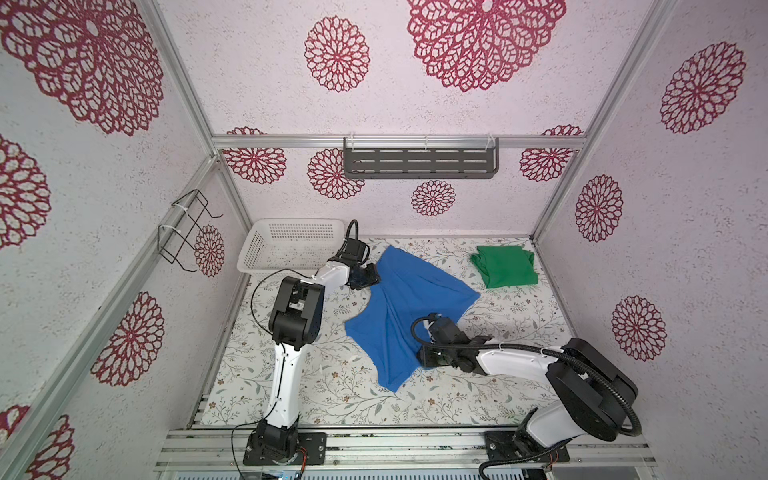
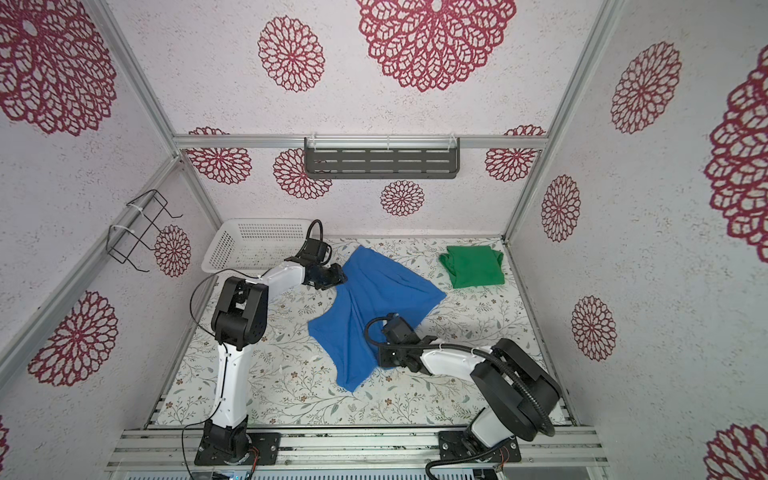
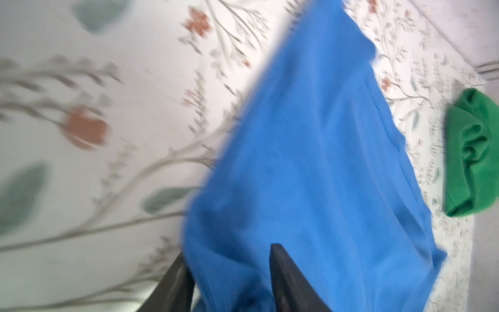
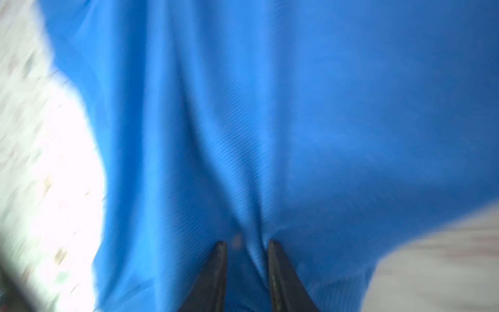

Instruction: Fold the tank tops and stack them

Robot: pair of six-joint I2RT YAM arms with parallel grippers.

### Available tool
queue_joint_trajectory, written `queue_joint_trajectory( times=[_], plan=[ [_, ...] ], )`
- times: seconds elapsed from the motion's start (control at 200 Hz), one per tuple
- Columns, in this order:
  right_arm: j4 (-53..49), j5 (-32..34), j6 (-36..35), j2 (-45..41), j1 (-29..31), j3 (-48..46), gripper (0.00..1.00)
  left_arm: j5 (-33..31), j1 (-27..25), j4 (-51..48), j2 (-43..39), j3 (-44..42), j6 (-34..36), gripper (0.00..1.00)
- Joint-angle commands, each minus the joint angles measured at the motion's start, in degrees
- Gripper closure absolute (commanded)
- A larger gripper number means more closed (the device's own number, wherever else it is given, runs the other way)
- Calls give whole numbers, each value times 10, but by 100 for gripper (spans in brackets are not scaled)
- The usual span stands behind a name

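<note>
In both top views the royal blue cloth tank top point(image 1: 407, 291) point(image 2: 374, 286) lies creased and half spread at the middle of the floral table cover point(image 1: 332, 395). The bright green cloth tank top point(image 1: 505, 266) sits folded, well apart, by the far right corner. The left gripper point(image 1: 368, 276) is at the blue garment's far edge and the right gripper point(image 1: 417, 355) at its near edge.

In the left wrist view the left gripper point(image 3: 226, 250) has its fingers apart with blue cloth between them. I cannot tell whether they bite.

In the right wrist view the right gripper point(image 4: 247, 243) is part open with blue cloth between its fingers, and creases run to it.

The blue garment's fold seems to be in hand. Next, both edges want carrying over evenly, then stacking with the green one.
</note>
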Motion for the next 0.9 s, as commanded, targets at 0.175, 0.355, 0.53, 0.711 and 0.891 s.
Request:
queue_joint_trajectory(
  times=[0.175,0.355,0.53,0.711,0.891],
  plan=[
    [-242,109,-81,-92,-72,109,61,-82,39,-182,-65,36,149,42],
    [-239,155,-149,-84,-214,120,66,-115,18,-194,-210,-69,121,37],
    [-177,118,-192,-43,-309,117,70,-94,-43,-83,-362,-292,30,39],
    [-144,99,-235,18,-367,142,72,-68,-118,29,-407,-431,-84,45],
    [-110,63,-250,64,-382,149,73,-65,-140,125,-375,-513,-144,50]
  ],
)
